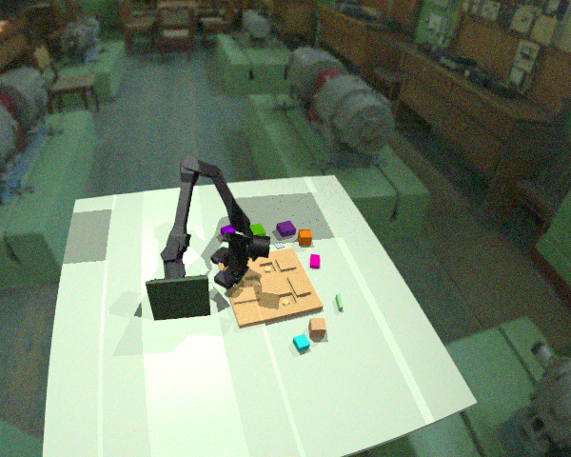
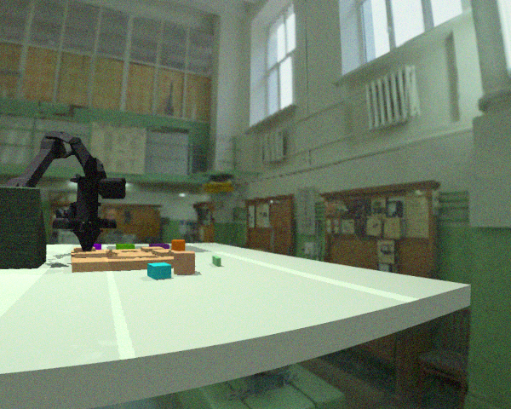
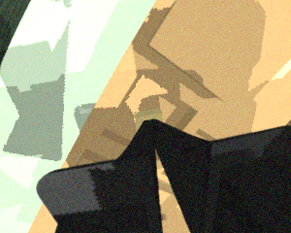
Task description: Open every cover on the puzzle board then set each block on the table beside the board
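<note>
Top view: arm (image 1: 226,196) (image 2: 83,153) reaches over the near-base side of the board (image 1: 303,307) (image 2: 115,265) (image 3: 281,104). Hand (image 1: 226,280) (image 2: 88,249) (image 3: 155,122) is clenched, nothing gripped; ext. view puts its tips at board-top level, contact unconfirmed.

STEP: prob. opening a cover w/ closed tips. Yellow pcs. (image 1: 285,302) sit in recesses; you can't tell block from knob at this res. Treat job as unfinished.

NEXT: confirm which cover the tips address, then push along its track or arc, low and level. Too much down-force may jam it or shift the board. Open the hand only when a block is exposed.

LOOSE PCS., on table (image 1: 177,403) (image 2: 247,303) (image 3: 82,53), off the board: violet (image 1: 226,229) (image 2: 97,246), lime (image 1: 257,229) (image 2: 124,245), purple (image 1: 286,228) (image 2: 158,245), orange (image 1: 305,237) (image 2: 178,244), magenta (image 1: 315,261), green (image 1: 339,302) (image 2: 215,261), tan (image 1: 317,327) (image 2: 184,262), cyan (image 1: 301,343) (image 2: 158,270). You can't tell which, if any, came from wells.

SURFACE/ROOM: table is pale, w/ bright bands and grey shadow patches; don't read shadow edges as cover edges. Hall has green plinths w/ grey machines (image 1: 360,115), tall windows (image 2: 279,66) and a wall radiator (image 2: 392,96).
</note>
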Tool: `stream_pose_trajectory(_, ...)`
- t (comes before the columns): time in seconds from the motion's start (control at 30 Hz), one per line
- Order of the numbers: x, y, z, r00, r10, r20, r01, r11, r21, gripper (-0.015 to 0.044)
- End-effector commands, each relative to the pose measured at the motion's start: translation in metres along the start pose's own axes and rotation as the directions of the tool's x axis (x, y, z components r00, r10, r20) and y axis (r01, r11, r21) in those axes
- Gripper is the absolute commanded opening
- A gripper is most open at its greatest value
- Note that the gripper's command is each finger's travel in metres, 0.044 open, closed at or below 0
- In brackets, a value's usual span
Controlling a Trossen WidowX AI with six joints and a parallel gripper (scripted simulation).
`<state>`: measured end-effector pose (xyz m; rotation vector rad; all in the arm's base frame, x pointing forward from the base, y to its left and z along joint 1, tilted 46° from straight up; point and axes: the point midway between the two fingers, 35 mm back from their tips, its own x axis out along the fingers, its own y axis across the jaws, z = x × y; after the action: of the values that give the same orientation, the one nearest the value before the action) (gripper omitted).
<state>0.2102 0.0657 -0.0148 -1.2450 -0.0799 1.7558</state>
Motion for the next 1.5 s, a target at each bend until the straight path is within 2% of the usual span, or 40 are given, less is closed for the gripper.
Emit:
stream_pose_trajectory(0.0, 0.002, 0.000, 0.005, 1.000, -0.004, 0.008, 0.004, 1.000, 0.003, 0.0000)
stream_pose_trajectory(0.37, 0.002, 0.000, 0.005, 1.000, -0.004, 0.008, 0.004, 1.000, 0.001, 0.0000)
stream_pose_trajectory(0.57, -0.006, 0.000, 0.001, 1.000, -0.003, -0.004, 0.003, 0.987, 0.158, 0.0144)
stream_pose_trajectory(0.77, -0.015, -0.001, -0.001, 1.000, -0.002, -0.005, 0.004, 0.931, 0.366, 0.0144)
stream_pose_trajectory(1.1, -0.029, -0.001, -0.002, 1.000, 0.000, -0.003, 0.002, 0.745, 0.667, 0.0144)
stream_pose_trajectory(1.47, -0.045, -0.001, -0.002, 1.000, 0.000, 0.000, 0.000, 0.434, 0.901, 0.0144)
